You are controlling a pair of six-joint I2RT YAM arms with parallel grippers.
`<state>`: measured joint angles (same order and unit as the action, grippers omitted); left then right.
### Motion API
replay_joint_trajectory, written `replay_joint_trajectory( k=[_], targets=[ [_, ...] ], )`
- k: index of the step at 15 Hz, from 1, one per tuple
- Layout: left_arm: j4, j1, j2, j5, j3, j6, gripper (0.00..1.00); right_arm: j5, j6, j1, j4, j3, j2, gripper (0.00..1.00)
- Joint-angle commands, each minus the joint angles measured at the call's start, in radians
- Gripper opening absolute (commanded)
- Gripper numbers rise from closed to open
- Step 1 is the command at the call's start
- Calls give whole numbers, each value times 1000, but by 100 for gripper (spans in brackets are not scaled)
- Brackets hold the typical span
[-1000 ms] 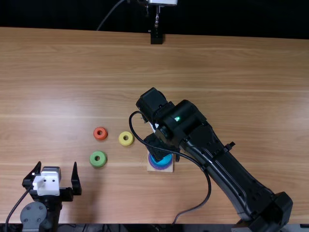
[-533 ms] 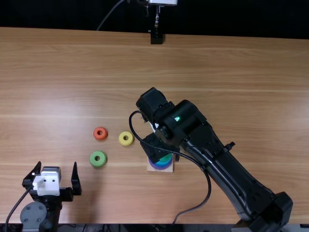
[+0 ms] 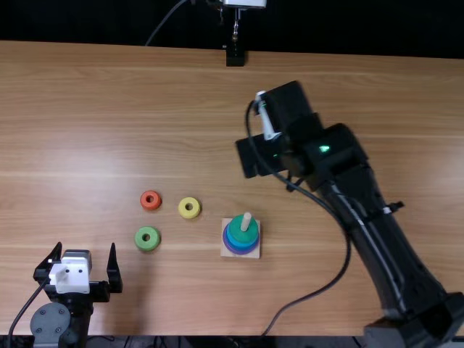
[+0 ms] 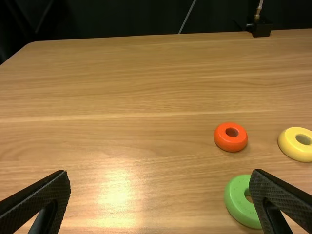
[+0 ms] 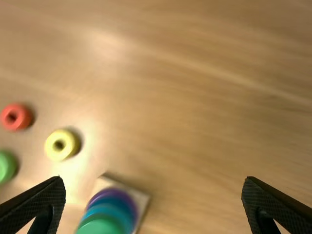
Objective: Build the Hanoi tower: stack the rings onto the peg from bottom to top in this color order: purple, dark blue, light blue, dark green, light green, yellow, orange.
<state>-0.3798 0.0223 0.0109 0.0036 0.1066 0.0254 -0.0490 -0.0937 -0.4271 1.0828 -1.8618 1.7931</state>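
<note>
In the top view, the peg stands on its square base, with the dark green ring on top, blue below it and the purple ring lowest. Light green ring, yellow ring and orange ring lie flat, left of the base. My right gripper is beyond the peg, clear of it; in the right wrist view the right gripper is open and holds nothing. My left gripper is open at the near left; its wrist view shows the left gripper empty too.
The right arm slants across the table's right half, its cable looping beside it, right of the base. A black mount stands at the table's far edge.
My right gripper has moved from over the peg to farther back and right. The dark green ring, partly covered before, is now exposed around the peg. The left arm and loose rings have stayed still.
</note>
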Motion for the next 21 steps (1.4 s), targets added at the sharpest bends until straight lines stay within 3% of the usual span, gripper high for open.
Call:
replay_joint_trajectory(
  k=[1,2,5,6,10,15,21],
  targets=[
    [-66,8,-11,-4,-107,2,100,-4,11,40,-25,47,-112,100],
    [-66,8,-11,-4,-107,2,100,-3,24,80,-73,113,-172,100],
    [-66,8,-11,-4,-107,2,100,3,125,186,-331,424,-376,100],
    [-66,8,-11,-4,-107,2,100,3,134,212,-430,532,-454,100],
    [-66,8,-11,-4,-107,2,100,-8,125,292,-708,920,-745,100],
    [-66,8,-11,-4,-107,2,100,3,121,499,-767,1199,-1018,100],
    [-66,8,-11,-4,-107,2,100,5,132,514,-1111,1576,-1433,100]
  ],
)
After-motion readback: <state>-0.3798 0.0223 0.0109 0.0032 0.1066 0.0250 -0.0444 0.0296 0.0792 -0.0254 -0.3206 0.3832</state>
